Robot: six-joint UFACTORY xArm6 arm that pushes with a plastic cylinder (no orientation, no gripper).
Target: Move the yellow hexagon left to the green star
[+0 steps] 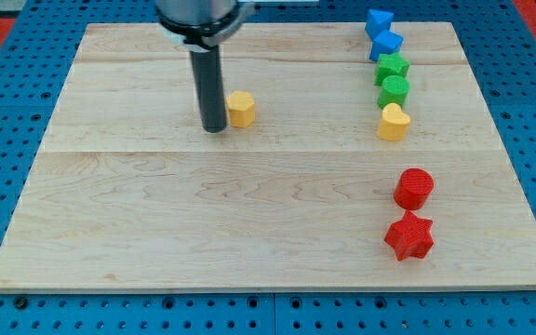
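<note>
**Push the hexagon rightward, with a slight upward lean**

The tool is a plain rod with no jaws, so it grasps nothing and can only shove. My tip (215,128) stands on the bench (249,214). The yellow hexagon (241,109) lies just to the right of the tip, a little toward the view's top, touching it or nearly so; I cannot tell which.

The green star (392,66) sits well off to the tip's right and further up. As I judge it, the tip is already on the proper side. I should centre it behind the hexagon and drive steadily right and slightly up. I should stop short of the star and keep above the green cylinder (394,90) and yellow heart (393,122) beneath it.
</note>
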